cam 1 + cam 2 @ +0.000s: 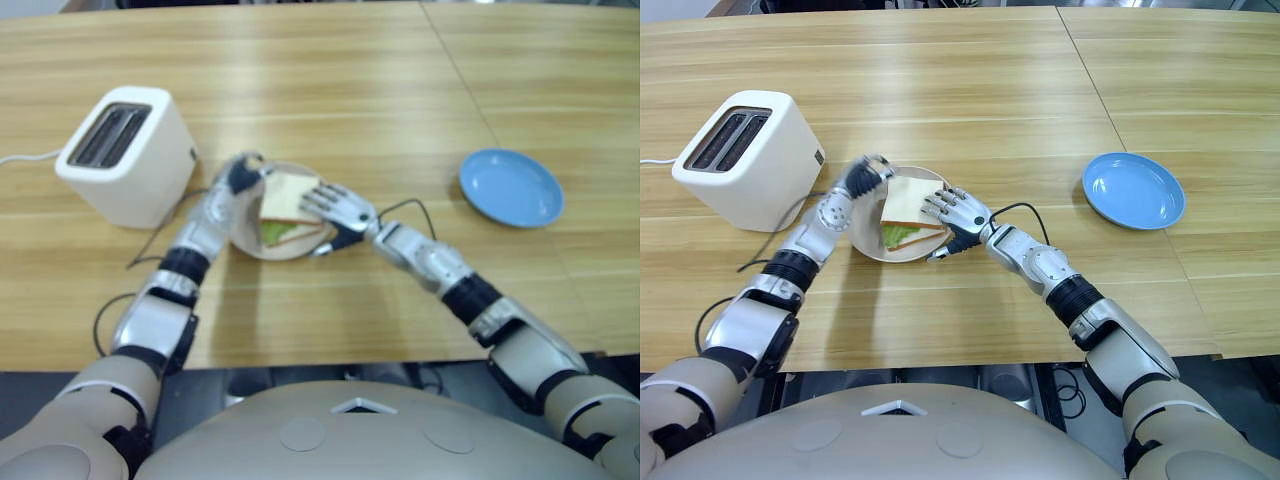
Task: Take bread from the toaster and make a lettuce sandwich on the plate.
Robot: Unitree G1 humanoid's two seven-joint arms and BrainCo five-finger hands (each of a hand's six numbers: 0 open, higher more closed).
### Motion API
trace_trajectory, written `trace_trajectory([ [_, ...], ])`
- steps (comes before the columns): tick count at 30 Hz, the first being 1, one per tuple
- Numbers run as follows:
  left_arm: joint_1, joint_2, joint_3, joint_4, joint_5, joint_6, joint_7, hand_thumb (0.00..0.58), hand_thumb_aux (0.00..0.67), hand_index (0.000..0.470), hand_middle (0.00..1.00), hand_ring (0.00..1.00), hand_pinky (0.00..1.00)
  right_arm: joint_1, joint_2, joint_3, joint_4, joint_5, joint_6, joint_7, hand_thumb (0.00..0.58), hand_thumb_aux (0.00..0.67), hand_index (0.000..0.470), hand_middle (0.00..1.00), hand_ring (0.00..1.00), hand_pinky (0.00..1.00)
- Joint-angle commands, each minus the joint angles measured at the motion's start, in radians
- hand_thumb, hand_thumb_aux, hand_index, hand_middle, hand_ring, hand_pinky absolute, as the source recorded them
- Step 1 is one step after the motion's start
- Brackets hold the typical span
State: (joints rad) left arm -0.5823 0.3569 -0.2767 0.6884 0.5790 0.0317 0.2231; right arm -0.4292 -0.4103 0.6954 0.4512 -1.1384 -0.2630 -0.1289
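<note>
A white toaster (745, 150) stands at the left, and both its slots look dark. To its right a pale round plate (868, 245) holds a sandwich: a top bread slice (908, 200) over green lettuce (898, 236) and a lower slice. My left hand (862, 178) moves above the plate's far-left rim with its fingers curled. My right hand (958, 210) lies on the right edge of the top slice, fingers above and thumb below, wide open.
A blue plate (1133, 190) with nothing on it sits at the right. A dark cable (1025, 212) curls behind my right wrist, and another cable (765, 250) runs beside my left arm. A table seam (1095, 90) runs back on the right.
</note>
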Motion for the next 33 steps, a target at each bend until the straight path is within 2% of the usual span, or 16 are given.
trace_trajectory([
  [1,0.040,0.056,0.007,-0.164,0.116,0.096,0.111,0.000,0.000,0.000,0.00,0.00,0.00,0.069,-0.028,0.093,0.107,-0.042,-0.007,0.083,0.000,0.000,0.000,0.00,0.00,0.00],
  [8,0.148,0.126,0.062,-0.391,0.140,0.178,0.069,0.000,0.000,0.000,0.00,0.00,0.00,0.076,-0.041,0.085,0.099,-0.029,0.002,0.071,0.000,0.000,0.000,0.00,0.00,0.00],
  [13,0.228,0.084,0.138,-0.456,-0.108,0.036,-0.104,0.000,0.000,0.000,0.02,0.02,0.02,0.107,-0.061,-0.021,-0.043,0.093,-0.067,-0.052,0.000,0.000,0.000,0.00,0.00,0.00],
  [14,0.248,0.071,0.152,-0.471,-0.173,-0.006,-0.150,0.000,0.000,0.000,0.49,0.49,0.49,0.123,-0.064,-0.071,-0.107,0.148,-0.098,-0.099,0.000,0.000,0.000,0.00,0.00,0.00],
  [15,0.265,0.060,0.167,-0.485,-0.233,-0.038,-0.192,0.000,0.000,0.000,0.77,0.77,0.77,0.141,-0.066,-0.126,-0.177,0.201,-0.124,-0.140,0.000,0.000,0.000,0.00,0.00,0.00],
  [16,0.282,0.052,0.180,-0.500,-0.284,-0.063,-0.230,0.392,0.289,0.198,1.00,1.00,1.00,0.161,-0.068,-0.186,-0.247,0.250,-0.142,-0.181,0.000,0.000,0.000,0.00,0.00,0.00],
  [17,0.300,0.044,0.200,-0.522,-0.342,-0.082,-0.270,0.505,0.428,0.294,1.00,1.00,1.00,0.186,-0.070,-0.253,-0.323,0.312,-0.155,-0.205,0.000,0.000,0.000,0.00,0.00,0.00],
  [18,0.319,0.049,0.220,-0.550,-0.373,-0.109,-0.288,0.579,0.641,0.440,1.00,1.00,1.00,0.217,-0.068,-0.326,-0.396,0.389,-0.164,-0.215,0.000,0.000,0.000,0.00,0.00,0.00],
  [19,0.335,0.062,0.242,-0.577,-0.377,-0.137,-0.283,0.580,0.670,0.460,1.00,1.00,1.00,0.249,-0.063,-0.391,-0.460,0.473,-0.171,-0.212,0.000,0.000,0.000,0.00,0.00,0.00],
  [23,0.391,0.116,0.347,-0.694,-0.440,-0.169,-0.308,0.580,0.670,0.460,1.00,1.00,1.00,0.370,-0.064,-0.551,-0.647,0.764,-0.164,-0.102,0.000,0.000,0.000,0.00,0.00,0.00],
  [26,0.462,0.186,0.350,-0.800,-0.473,-0.135,-0.432,0.580,0.670,0.460,1.00,1.00,1.00,0.450,-0.085,-0.592,-0.725,0.833,-0.113,0.010,0.000,0.000,0.000,0.00,0.00,0.00],
  [29,0.573,0.260,0.298,-0.894,-0.439,-0.098,-0.550,0.580,0.670,0.460,1.00,1.00,1.00,0.523,-0.096,-0.560,-0.733,0.876,-0.052,0.135,0.000,0.000,0.000,0.00,0.00,0.00],
  [30,0.615,0.284,0.284,-0.928,-0.432,-0.091,-0.586,0.580,0.670,0.460,1.00,1.00,1.00,0.551,-0.102,-0.535,-0.728,0.888,-0.032,0.185,0.319,0.221,0.152,0.11,0.11,0.11],
  [31,0.654,0.305,0.274,-0.961,-0.423,-0.085,-0.616,0.580,0.670,0.460,1.00,1.00,1.00,0.578,-0.109,-0.512,-0.724,0.896,-0.015,0.234,0.319,0.221,0.152,0.11,0.11,0.11],
  [32,0.693,0.330,0.274,-0.990,-0.422,-0.076,-0.647,0.580,0.670,0.460,1.00,1.00,1.00,0.608,-0.122,-0.488,-0.721,0.901,-0.010,0.280,0.571,0.589,0.404,1.00,1.00,1.00],
  [33,0.720,0.348,0.275,-1.011,-0.421,-0.068,-0.672,0.580,0.670,0.460,1.00,1.00,1.00,0.633,-0.132,-0.476,-0.723,0.903,-0.005,0.313,0.580,0.670,0.460,1.00,1.00,1.00],
])
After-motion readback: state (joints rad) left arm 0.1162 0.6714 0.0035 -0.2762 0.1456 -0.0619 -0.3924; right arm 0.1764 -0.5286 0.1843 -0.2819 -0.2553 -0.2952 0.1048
